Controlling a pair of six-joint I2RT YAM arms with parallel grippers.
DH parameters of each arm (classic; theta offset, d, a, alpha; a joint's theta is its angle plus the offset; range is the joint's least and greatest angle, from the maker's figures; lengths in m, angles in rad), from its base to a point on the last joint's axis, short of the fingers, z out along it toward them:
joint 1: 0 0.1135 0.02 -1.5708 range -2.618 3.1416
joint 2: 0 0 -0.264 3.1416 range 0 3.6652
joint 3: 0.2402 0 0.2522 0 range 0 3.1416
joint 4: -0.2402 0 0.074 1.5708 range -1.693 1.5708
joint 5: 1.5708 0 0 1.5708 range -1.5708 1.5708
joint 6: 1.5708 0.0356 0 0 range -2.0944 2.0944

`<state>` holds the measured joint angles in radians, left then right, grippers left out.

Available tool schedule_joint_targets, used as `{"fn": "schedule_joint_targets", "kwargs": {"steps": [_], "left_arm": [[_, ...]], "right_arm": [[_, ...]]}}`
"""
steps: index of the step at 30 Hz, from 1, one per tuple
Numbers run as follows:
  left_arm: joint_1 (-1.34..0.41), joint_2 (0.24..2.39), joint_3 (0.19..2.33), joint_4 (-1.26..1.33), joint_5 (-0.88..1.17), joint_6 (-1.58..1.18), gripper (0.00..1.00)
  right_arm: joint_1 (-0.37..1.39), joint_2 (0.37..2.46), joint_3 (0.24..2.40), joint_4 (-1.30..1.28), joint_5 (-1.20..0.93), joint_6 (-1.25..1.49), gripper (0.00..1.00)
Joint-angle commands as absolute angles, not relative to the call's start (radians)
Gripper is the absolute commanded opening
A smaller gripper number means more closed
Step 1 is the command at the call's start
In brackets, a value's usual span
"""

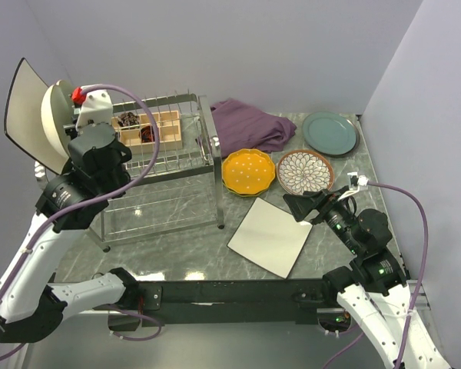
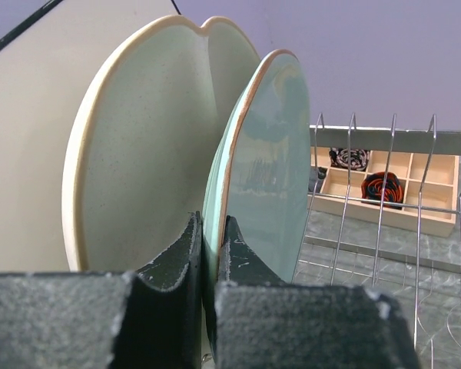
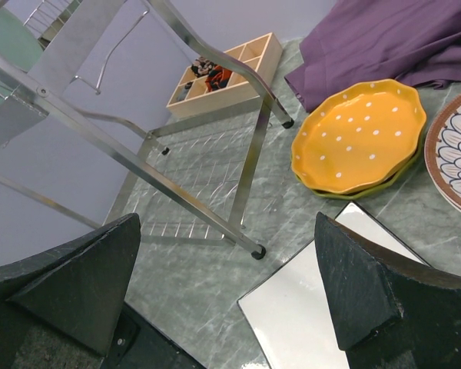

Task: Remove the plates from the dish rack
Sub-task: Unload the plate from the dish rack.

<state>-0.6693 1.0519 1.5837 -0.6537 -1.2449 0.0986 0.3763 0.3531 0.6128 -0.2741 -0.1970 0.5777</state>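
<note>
The dish rack stands at the left of the table. At its left end stand a large white square plate with a dark rim, a round cream plate and a pale teal-green plate, all on edge. My left gripper is shut on the rim of the teal-green plate, one finger on each face. My right gripper hangs open above the table, over the corner of a white square plate that lies flat, and it holds nothing.
On the table lie an orange dotted plate on a lime-yellow one, a brown-patterned plate and a teal plate. A purple cloth is bunched behind them. A wooden compartment box sits behind the rack.
</note>
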Motion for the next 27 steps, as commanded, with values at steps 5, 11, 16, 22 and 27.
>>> {"fn": "schedule_joint_targets", "kwargs": {"steps": [5, 11, 16, 22, 27], "left_arm": [[-0.678, 1.081, 1.566, -0.405, -1.197, 0.23, 0.01], [-0.68, 1.071, 1.592, -0.325, -1.181, 0.32, 0.01], [-0.683, 1.075, 1.606, -0.253, -1.195, 0.393, 0.01], [-0.715, 1.088, 1.621, -0.204, -1.223, 0.462, 0.01], [-0.781, 1.1, 1.609, -0.066, -1.302, 0.629, 0.01]], "right_arm": [[0.376, 0.351, 0.607, -0.238, -0.201, 0.557, 1.0], [0.377, 0.35, 0.609, -0.238, -0.195, 0.555, 1.0], [0.377, 0.36, 0.611, -0.236, -0.198, 0.557, 1.0], [0.376, 0.364, 0.612, -0.236, -0.193, 0.555, 1.0], [0.377, 0.361, 0.615, -0.244, -0.187, 0.551, 1.0]]}}
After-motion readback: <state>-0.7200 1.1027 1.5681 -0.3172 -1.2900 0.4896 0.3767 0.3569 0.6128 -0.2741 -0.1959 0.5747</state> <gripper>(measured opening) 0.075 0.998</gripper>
